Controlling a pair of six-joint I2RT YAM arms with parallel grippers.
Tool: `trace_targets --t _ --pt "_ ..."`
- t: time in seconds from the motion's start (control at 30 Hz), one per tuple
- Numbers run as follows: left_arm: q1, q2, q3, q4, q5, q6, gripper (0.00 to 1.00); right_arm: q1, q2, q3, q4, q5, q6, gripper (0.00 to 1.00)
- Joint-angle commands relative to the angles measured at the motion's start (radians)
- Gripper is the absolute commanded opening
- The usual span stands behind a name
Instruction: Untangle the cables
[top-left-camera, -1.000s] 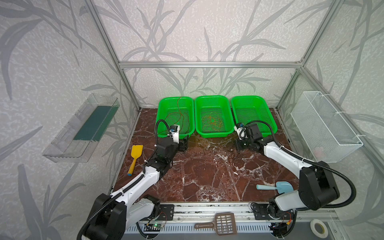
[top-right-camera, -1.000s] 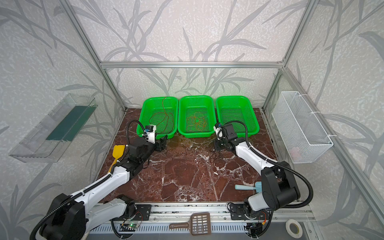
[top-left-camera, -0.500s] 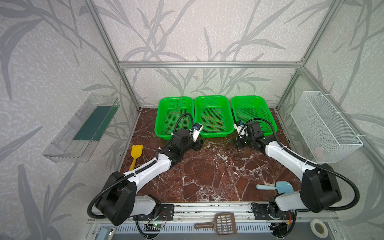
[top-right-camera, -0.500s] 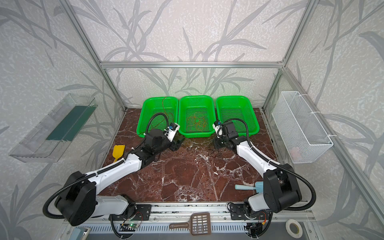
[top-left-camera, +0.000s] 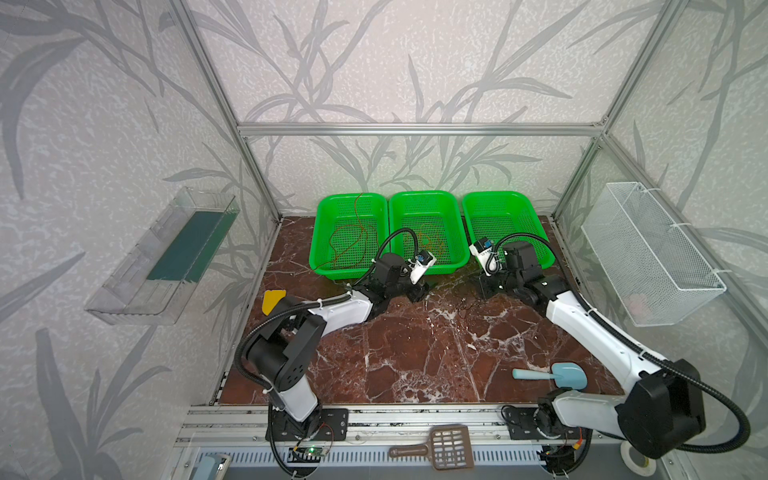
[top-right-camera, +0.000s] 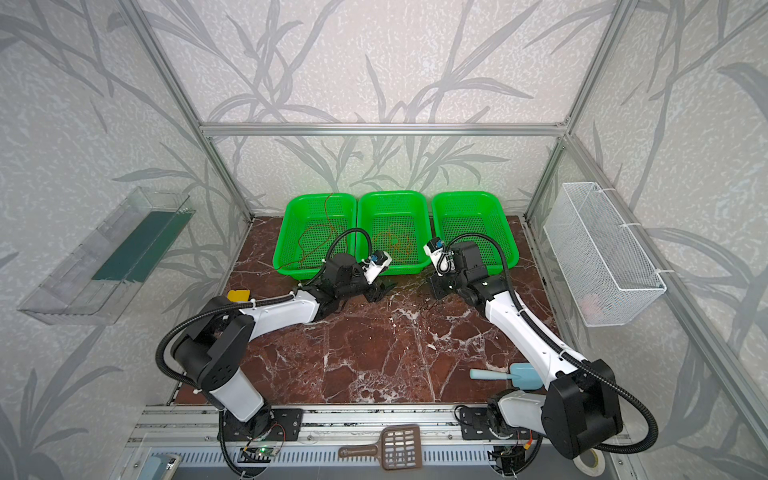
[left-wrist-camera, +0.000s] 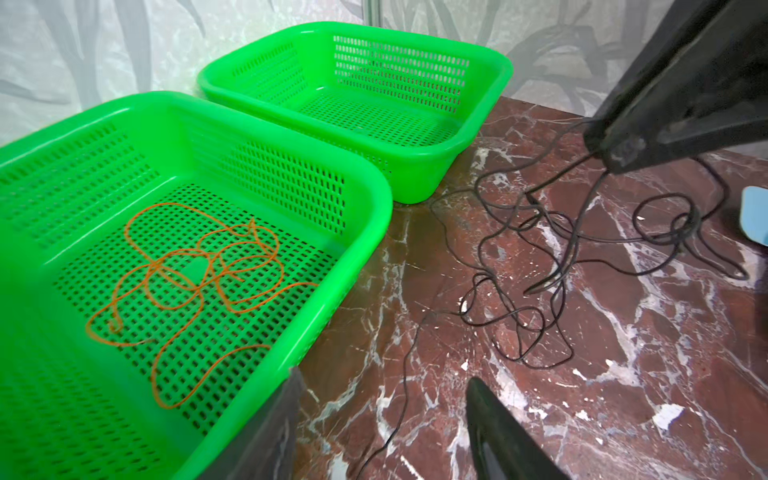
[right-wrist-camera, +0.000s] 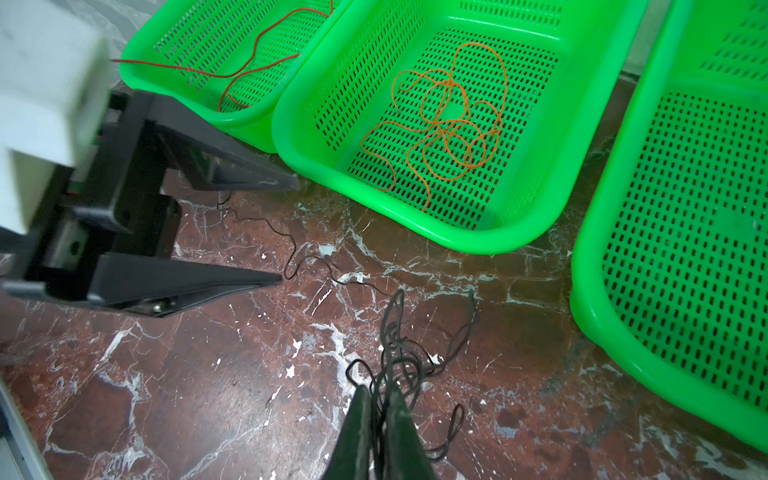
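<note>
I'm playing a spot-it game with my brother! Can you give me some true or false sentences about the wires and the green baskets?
1. The orange cable lies in the middle basket. True.
2. The black cable is in the right-hand basket. False: it lies on the table; that basket is empty.
3. The right gripper pinches the black cable. True.
4. The left gripper grips the red-brown cable. False: it is open and holds nothing; that cable lies in the left-hand basket.

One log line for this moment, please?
left gripper open; right gripper shut on black cable; orange cable in middle basket; red-brown cable in left basket
</note>
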Motion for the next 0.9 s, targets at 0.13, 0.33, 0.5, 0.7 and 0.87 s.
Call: trace_targets --t 0.13,0.33,0.5,0.7,0.87 --pt "-0.037 0.1 0.038 0.211 0.112 -0.046 0.67 0.003 -0.026 0.052 -0.029 -0.053 -0.025 0.11" --pt "-0.037 0.156 0.054 0.324 0.119 -0.146 0.67 0.004 -0.032 0.069 -0.04 -0.09 -0.024 0.11" --pt "-0.041 0.191 0.089 0.325 0.118 -0.156 0.67 0.007 -0.035 0.073 -0.044 -0.101 -0.026 0.11" --pt "-0.051 0.216 0.114 0.336 0.133 -0.168 0.67 0.013 -0.039 0.073 -0.042 -0.111 -0.027 0.11" --pt "-0.06 0.232 0.134 0.334 0.141 -0.168 0.65 0.017 -0.036 0.069 -0.033 -0.114 -0.02 0.11"
